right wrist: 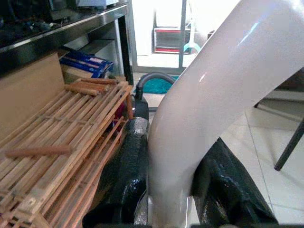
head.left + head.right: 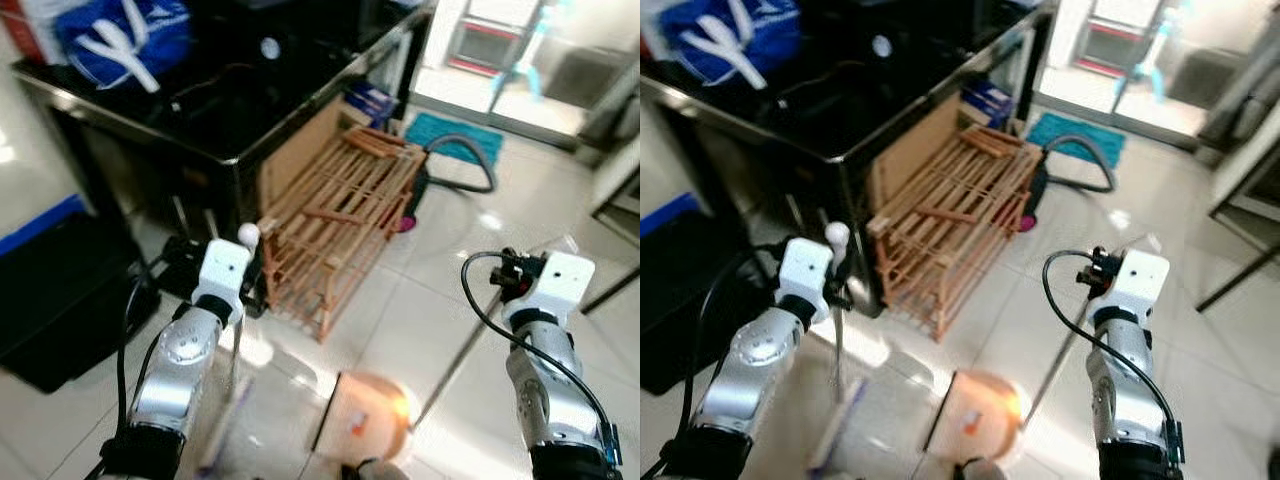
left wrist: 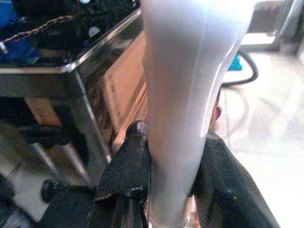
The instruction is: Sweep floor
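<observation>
Both claws are clamped tight: left claw on the broom handle, right claw on the dustpan handle; my broom could snag the wooden rack.

Glossy white floor tiles, a slatted bare-wood rack, smooth white plastic handles.

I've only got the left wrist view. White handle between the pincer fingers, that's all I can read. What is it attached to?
Observer: In the head views the left pincer grips a thin pole with a round white knob on top, the broom; its blurred head sits on the tile below.
Operator: And the right arm?
Observer: The right pincer is shut on another white handle, the dustpan handle, which slants down to an orange dustpan on the floor between the arms.
Operator: Obstacles ahead?
Observer: A wooden rack stands beside the dark metal table, with a grey hose behind it.
</observation>
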You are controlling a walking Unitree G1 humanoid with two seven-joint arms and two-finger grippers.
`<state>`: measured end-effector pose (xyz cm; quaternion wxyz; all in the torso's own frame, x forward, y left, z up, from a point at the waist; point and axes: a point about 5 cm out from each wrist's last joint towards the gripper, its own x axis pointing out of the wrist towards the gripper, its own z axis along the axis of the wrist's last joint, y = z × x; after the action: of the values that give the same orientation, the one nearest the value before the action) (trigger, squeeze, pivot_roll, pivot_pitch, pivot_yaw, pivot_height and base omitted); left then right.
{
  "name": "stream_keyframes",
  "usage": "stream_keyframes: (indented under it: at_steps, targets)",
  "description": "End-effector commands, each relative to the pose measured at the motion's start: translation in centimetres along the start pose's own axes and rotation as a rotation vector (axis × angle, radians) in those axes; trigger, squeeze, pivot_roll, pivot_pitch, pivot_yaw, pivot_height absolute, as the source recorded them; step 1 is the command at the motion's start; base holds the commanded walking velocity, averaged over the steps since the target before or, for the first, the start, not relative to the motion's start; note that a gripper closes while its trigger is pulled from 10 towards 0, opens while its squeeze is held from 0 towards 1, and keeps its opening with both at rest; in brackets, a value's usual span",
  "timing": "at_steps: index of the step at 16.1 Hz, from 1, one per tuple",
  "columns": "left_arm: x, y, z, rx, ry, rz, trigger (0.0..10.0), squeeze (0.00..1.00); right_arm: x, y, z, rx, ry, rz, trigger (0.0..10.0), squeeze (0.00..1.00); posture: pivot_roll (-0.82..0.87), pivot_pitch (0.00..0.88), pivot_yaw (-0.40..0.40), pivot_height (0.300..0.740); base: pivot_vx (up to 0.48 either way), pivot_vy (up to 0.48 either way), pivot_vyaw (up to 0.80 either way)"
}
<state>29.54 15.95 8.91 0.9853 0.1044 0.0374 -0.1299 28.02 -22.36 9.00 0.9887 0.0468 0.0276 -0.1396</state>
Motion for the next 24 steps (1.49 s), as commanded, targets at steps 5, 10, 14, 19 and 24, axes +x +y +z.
stream_keyframes:
  at_steps: [5, 10, 14, 19, 24]
  targets:
    - [1.0, 0.1, 3.0, 0.021, -0.071, -0.036, 10.0, 0.0, 0.0, 0.1, 0.5, 0.011, 0.011, -0.049, 10.0, 0.0, 0.01, 0.055, 0.003, 0.74, 0.0, 0.0, -0.8]
    - [0.1, -2.0, 0.8, -0.031, 0.0, -0.145, 10.0, 0.0, -1.5, -1.0, -0.4, -0.021, 0.02, -0.079, 10.0, 0.0, -0.01, 0.0, 0.026, 0.74, 0.0, 0.0, -0.8]
    - [-1.3, -3.1, -1.0, 0.007, 0.073, -0.313, 10.0, 0.0, -1.5, -1.5, -0.1, -0.018, 0.011, -0.107, 10.0, 0.0, 0.0, 0.0, 0.028, 0.74, 0.0, 0.0, -0.8]
    - [-0.2, -2.0, 1.3, 0.051, -0.031, -0.188, 10.0, 0.0, -1.0, -0.4, -0.4, -0.018, 0.006, -0.083, 10.0, 0.0, 0.02, 0.006, 0.016, 0.74, 0.0, 0.0, -0.8]
    - [0.6, -1.2, 1.7, 0.042, -0.013, -0.083, 10.0, 0.0, -0.5, -0.4, 0.5, -0.04, -0.011, -0.105, 10.0, 0.0, 0.02, 0.034, 0.02, 0.74, 0.0, 0.0, -0.8]
